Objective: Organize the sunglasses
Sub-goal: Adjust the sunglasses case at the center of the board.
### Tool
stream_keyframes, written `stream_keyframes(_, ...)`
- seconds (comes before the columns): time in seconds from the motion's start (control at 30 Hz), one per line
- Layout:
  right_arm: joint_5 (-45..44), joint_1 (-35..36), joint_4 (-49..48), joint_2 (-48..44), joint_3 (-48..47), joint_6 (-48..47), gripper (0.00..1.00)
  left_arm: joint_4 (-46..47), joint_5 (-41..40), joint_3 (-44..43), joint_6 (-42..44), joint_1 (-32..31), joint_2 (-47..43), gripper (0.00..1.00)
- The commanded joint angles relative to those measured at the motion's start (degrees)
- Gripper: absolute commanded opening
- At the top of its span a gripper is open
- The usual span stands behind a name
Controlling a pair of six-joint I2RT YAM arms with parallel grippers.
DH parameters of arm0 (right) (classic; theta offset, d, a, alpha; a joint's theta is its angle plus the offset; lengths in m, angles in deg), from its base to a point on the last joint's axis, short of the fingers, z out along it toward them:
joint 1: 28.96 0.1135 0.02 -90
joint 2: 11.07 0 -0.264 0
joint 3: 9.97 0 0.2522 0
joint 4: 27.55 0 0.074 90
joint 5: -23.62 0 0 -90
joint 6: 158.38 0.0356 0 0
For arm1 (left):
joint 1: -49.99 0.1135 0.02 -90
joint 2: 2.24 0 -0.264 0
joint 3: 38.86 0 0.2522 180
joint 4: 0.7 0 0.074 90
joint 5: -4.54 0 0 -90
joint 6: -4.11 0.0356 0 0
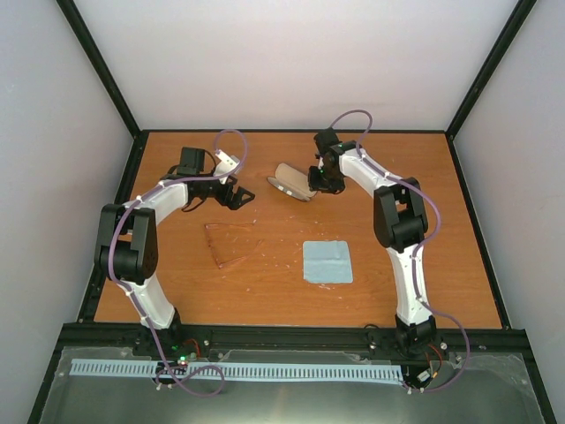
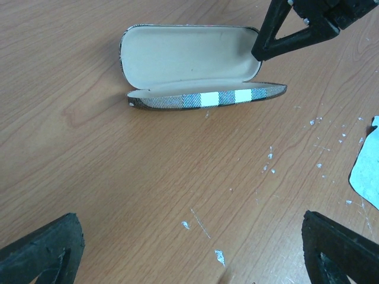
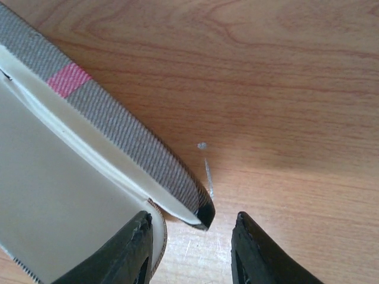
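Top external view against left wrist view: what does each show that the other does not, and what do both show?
Only top external: the sunglasses, lying left of the blue-grey cloth. Only left wrist: the case is empty inside, cream-lined, with a striped rim. Both: the open case, the right gripper at its end, and at least part of the cloth.

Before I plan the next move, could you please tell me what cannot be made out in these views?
- Sunglasses: top view only, too faint and small against the wood to tell whether they are folded.
- Case: the right wrist view cuts it off at the left and bottom edges; in the top view the right gripper covers one end.
- Cloth: left wrist view, cropped by the right edge.
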State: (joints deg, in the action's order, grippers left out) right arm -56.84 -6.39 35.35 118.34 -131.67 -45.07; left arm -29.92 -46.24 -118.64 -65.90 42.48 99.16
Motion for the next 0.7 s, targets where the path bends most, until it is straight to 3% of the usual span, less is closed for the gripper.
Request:
stream_keyframes(0.0,-1.37,-0.07,3.08,2.80,-3.38,0.04,0.37,1.10,0.70,0.27,-0.22,0.38,-1.37,0.99)
stream_keyframes(0.67,-2.44,-0.33,3.03,6.75,-6.89,-2.66,0.24,1.49,0.07,1.18,-0.27,0.39,-1.73,0.99)
